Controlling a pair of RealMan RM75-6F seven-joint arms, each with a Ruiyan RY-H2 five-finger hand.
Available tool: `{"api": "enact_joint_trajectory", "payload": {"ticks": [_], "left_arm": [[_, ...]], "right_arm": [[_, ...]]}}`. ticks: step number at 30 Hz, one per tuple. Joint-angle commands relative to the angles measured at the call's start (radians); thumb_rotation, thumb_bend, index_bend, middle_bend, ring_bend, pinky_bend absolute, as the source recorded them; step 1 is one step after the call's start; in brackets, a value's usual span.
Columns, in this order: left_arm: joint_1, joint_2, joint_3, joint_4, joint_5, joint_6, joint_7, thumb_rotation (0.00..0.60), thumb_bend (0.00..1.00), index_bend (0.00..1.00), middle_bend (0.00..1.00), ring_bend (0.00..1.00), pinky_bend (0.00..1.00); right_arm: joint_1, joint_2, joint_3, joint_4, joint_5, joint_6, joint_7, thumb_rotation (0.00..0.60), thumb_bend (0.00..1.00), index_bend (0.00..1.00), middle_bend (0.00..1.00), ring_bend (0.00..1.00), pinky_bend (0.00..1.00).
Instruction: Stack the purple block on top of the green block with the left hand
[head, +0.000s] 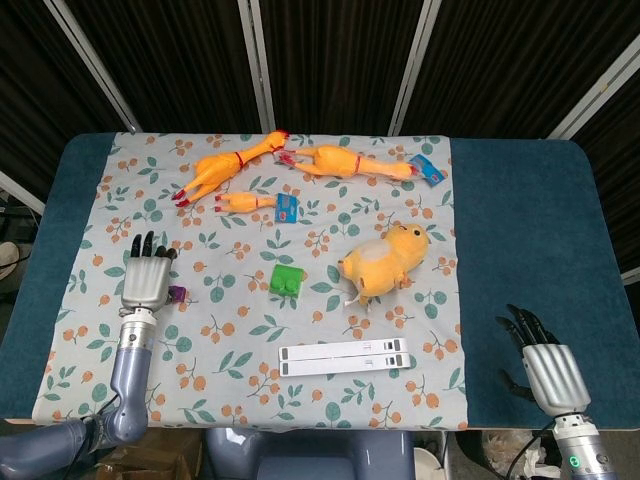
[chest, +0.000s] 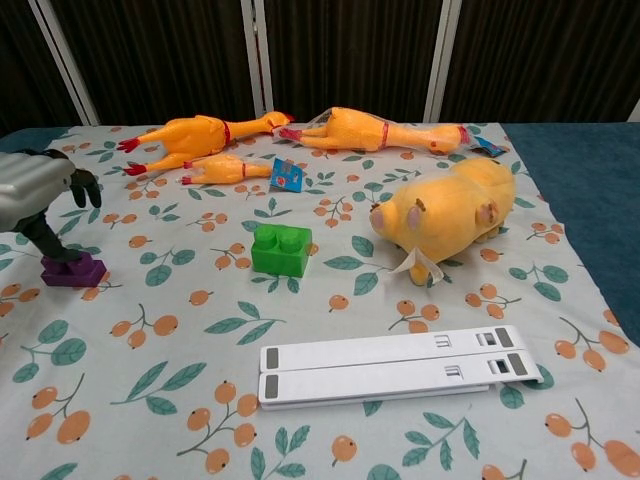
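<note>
Fingers of the left hand are spread apart, holding nothing, right over the small purple block — one dark fingertip comes down onto its bumpy top in the chest view. That block lies on the flowery cloth, well apart from the shiny green block. Near the green one sits a fat yellow squeaky toy and two flat white strips. Over on the blue table edge, the right hand has loose, parted fingers — nothing in it.
</note>
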Motion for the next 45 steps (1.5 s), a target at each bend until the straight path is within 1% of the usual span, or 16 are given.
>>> {"api": "enact_joint_trajectory", "payload": {"ticks": [1, 6, 14, 19, 24, 29, 34, 45], "left_arm": [[-0.003, -0.006, 0.011, 0.003, 0.008, 0.008, 0.000, 0.600, 0.25, 0.31, 0.29, 0.01, 0.00], [-0.005, -0.007, 0.026, -0.003, 0.005, 0.011, 0.007, 0.600, 0.25, 0.32, 0.30, 0.01, 0.00], [0.004, -0.003, 0.049, -0.011, 0.023, 0.024, -0.017, 0.600, 0.25, 0.32, 0.30, 0.01, 0.00], [0.016, 0.017, 0.055, -0.042, 0.037, 0.025, -0.064, 0.600, 0.25, 0.32, 0.30, 0.01, 0.00], [0.026, 0.037, 0.069, -0.057, 0.044, 0.030, -0.073, 0.600, 0.25, 0.32, 0.30, 0.01, 0.00], [0.028, 0.036, 0.078, -0.041, 0.036, 0.029, -0.065, 0.600, 0.25, 0.31, 0.30, 0.01, 0.00], [0.021, 0.017, 0.083, -0.007, 0.028, 0.014, -0.065, 0.600, 0.25, 0.32, 0.31, 0.01, 0.00], [0.012, -0.021, 0.095, 0.026, 0.033, 0.022, -0.042, 0.600, 0.25, 0.35, 0.36, 0.01, 0.00]], "right_arm": [[0.001, 0.000, 0.000, -0.001, -0.002, 0.001, -0.002, 0.600, 0.29, 0.18, 0.08, 0.09, 0.32], [0.002, -0.002, -0.001, -0.002, 0.000, -0.002, -0.007, 0.600, 0.29, 0.18, 0.08, 0.09, 0.32], [0.003, -0.004, -0.001, -0.003, 0.000, -0.003, -0.012, 0.600, 0.29, 0.18, 0.08, 0.09, 0.32], [0.004, -0.006, -0.001, -0.004, 0.004, -0.006, -0.016, 0.600, 0.29, 0.18, 0.08, 0.09, 0.32], [0.004, -0.006, 0.001, -0.007, 0.008, -0.005, -0.019, 0.600, 0.29, 0.18, 0.08, 0.09, 0.32], [0.003, -0.004, 0.000, -0.010, 0.007, -0.003, -0.019, 0.600, 0.29, 0.18, 0.08, 0.09, 0.32], [0.002, -0.005, -0.001, -0.010, 0.010, -0.004, -0.023, 0.600, 0.29, 0.18, 0.08, 0.09, 0.32], [0.006, -0.008, -0.001, -0.005, 0.015, -0.012, -0.023, 0.600, 0.29, 0.18, 0.08, 0.09, 0.32]]}}
